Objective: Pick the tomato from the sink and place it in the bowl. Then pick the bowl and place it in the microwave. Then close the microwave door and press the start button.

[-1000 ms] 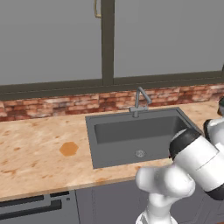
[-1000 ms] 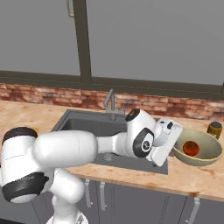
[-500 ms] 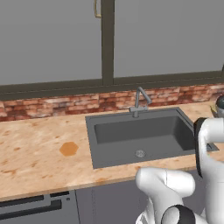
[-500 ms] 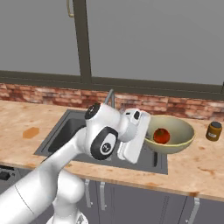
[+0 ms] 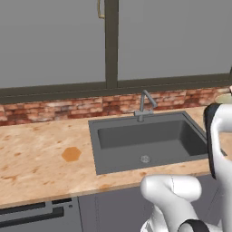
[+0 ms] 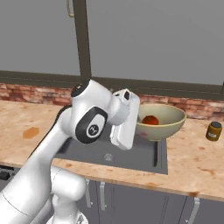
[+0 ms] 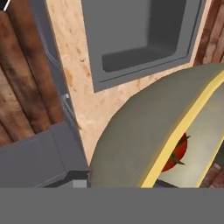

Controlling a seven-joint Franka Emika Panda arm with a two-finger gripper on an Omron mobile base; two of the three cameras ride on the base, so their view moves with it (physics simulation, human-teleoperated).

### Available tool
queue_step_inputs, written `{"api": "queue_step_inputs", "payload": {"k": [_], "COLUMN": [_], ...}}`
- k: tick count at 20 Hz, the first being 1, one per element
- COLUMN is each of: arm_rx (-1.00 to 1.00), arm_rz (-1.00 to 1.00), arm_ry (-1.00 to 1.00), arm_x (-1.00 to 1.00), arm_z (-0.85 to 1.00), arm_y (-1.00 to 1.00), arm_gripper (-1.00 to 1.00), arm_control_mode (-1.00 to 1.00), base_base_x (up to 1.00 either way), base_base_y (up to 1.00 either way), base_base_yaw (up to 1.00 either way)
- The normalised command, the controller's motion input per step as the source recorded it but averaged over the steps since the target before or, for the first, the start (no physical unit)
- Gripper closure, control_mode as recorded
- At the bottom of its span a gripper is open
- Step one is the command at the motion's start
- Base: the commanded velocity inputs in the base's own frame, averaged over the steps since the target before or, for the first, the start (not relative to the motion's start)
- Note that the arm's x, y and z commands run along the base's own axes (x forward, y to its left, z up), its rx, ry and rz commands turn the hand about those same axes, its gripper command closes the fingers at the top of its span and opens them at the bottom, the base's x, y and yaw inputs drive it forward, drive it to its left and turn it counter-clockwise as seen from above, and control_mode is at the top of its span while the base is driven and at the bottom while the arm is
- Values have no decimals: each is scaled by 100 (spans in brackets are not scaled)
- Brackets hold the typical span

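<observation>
My gripper (image 6: 136,120) is shut on the left rim of the pale yellow-beige bowl (image 6: 162,122), holding it in the air above the right end of the dark grey sink (image 6: 131,151). The red tomato (image 6: 150,120) lies inside the bowl. In the hand view the bowl's outer wall (image 7: 131,148) is close up, with the tomato (image 7: 177,153) just inside its yellow rim and the sink (image 7: 140,35) below. My fingertips are hidden there. The sink (image 5: 145,140) is also in the left base view. The microwave and its door are out of view.
A thin metal faucet (image 5: 144,103) stands behind the sink against the brick backsplash. A small brown jar (image 6: 214,131) sits on the counter right of the bowl. An orange patch (image 5: 71,154) marks the counter left of the sink. Grey cabinet doors hang above.
The arm has swung up and left, carrying the bowl with the tomato off the right counter to a spot above the sink's right end. The base has not moved.
</observation>
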Motion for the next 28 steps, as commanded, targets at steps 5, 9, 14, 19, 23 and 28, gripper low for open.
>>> {"api": "queue_step_inputs", "payload": {"k": [5,9,14,19,23,28], "arm_rx": [0,0,0,1,0,0], "arm_rz": [0,10,9,2,0,1], "arm_ry": [8,0,-3,-11,-13,0], "arm_x": [-14,-37,-35,-43,-34,-14], "arm_z": [99,58,33,18,2,0], "arm_y": [14,61,71,40,40,12], "arm_gripper": [100,100,100,100,100,100], "arm_control_mode": [-100,-100,-100,-100,-100,-100], "base_base_x": [0,0,0,0,0,0], "base_base_y": [0,0,0,0,0,0], "base_base_yaw": [0,0,0,0,0,0]}}
